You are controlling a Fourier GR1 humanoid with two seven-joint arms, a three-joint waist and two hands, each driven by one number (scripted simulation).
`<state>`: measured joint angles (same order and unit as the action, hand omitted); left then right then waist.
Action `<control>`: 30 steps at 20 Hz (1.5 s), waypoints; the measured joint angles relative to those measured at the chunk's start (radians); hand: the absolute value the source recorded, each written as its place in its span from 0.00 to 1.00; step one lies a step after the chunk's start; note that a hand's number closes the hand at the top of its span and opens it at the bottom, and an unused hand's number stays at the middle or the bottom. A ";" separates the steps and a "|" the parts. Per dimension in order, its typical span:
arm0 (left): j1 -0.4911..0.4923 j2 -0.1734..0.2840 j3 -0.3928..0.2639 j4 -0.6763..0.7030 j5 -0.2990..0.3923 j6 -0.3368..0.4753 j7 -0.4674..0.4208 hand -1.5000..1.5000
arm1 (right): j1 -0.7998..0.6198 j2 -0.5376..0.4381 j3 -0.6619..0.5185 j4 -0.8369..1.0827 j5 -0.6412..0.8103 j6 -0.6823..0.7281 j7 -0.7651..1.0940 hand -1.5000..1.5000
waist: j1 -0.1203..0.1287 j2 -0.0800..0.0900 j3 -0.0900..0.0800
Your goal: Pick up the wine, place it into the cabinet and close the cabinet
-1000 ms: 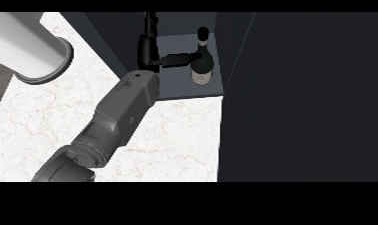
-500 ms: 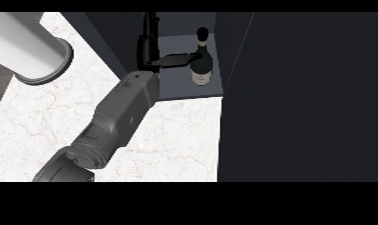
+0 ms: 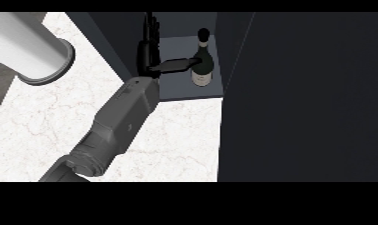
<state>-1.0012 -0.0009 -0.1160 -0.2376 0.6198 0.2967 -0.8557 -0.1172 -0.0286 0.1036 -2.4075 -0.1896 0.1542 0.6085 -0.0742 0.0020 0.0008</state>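
The wine bottle [image 3: 202, 66], dark with a pale label, stands upright on the floor of the dark cabinet [image 3: 173, 91], close to its right wall. My left hand [image 3: 150, 51] is inside the cabinet, just left of the bottle. Its fingers point straight up and away, and its thumb [image 3: 177, 64] reaches right to the bottle's shoulder. The hand is open and does not curl round the bottle. The grey forearm [image 3: 118, 119] runs in from the lower left. The cabinet's door [image 3: 303, 99] stands open as a big dark panel filling the right side.
A light grey cylinder [image 3: 33, 49] stands at the upper left on the white marble counter [image 3: 177, 144]. The cabinet's left wall [image 3: 111, 44] stands right beside my hand. The open door hides everything to the right.
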 measured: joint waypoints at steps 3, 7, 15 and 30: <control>0.082 0.001 -0.080 -0.087 0.054 0.020 0.019 0.00 | 0.010 -0.002 0.001 0.000 0.005 -0.001 -0.009 0.00 | 0.016 -0.005 0.000; 0.194 0.001 -0.226 -0.246 0.124 0.102 0.042 0.00 | -0.005 -0.009 -0.007 -0.008 0.013 -0.020 0.016 0.00 | 0.033 -0.006 -0.001; 0.412 0.001 -0.488 -0.627 0.159 0.339 0.087 0.00 | 0.039 -0.030 -0.054 -0.012 0.016 -0.005 -0.018 0.00 | 0.062 -0.008 -0.001; 0.787 0.080 -0.683 -1.238 -0.045 0.575 0.223 0.00 | 0.043 -0.033 -0.062 -0.016 0.019 -0.012 -0.018 0.00 | 0.078 -0.006 0.000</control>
<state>-0.2144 0.0789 -0.7986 -1.4759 0.5747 0.8720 -0.6331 -0.0738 -0.0620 0.0418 -2.4237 -0.1709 0.1426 0.5907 0.0036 -0.0045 0.0004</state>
